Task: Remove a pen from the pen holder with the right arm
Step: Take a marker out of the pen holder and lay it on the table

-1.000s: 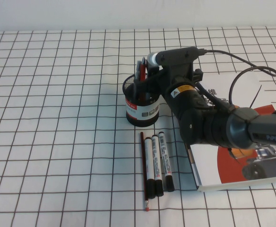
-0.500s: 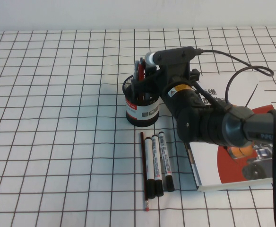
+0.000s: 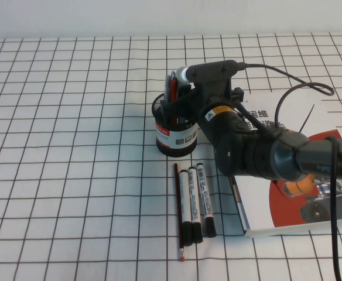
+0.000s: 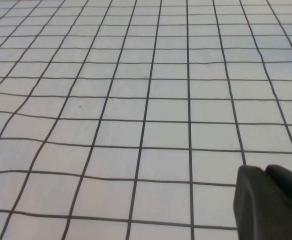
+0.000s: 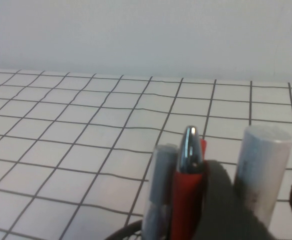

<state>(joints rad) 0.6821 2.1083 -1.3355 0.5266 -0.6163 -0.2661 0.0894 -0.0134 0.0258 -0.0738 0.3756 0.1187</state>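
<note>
Black mesh pen holder (image 3: pixel 174 139): stood upright on the grid-cloth desk (image 3: pixel 71 146), just left of a book (image 3: pixel 288 205). It held a red pen (image 3: pixel 173 88) with a chrome tip, a grey pen (image 5: pixel 161 185) touching it, and a pale marker (image 5: pixel 262 170) close beside.

Right gripper (image 3: pixel 178 104): positioned over the holder's mouth, level with the upper ends of the pens. Jaws stood apart. In the right wrist view the pale marker rose between two dark finger shapes, with the red pen just outside them. No clamp on any pen was evident.

Left gripper (image 4: pixel 268 200): out of the high view, above bare grid cloth well away from the work. Whether it was open or closed could not be told.

Loose stock: three markers (image 3: pixel 197 202) and a thin red pencil (image 3: pixel 177 211) lay side by side on the desk in front of the holder.

Change over the last second: the right wrist had edged toward the robot's left, bringing the gripper closer in among the pens. The pens' upper ends had shifted slightly left, the holder and the loose stock had not shifted, and the jaw gap was unaltered.

Assessment: approach and alignment were nearly complete, but nothing had been gripped or raised. The likely next step was to close on one pen, then lift straight up. The tight cluster risked pinching two pens, or dragging the holder along.
</note>
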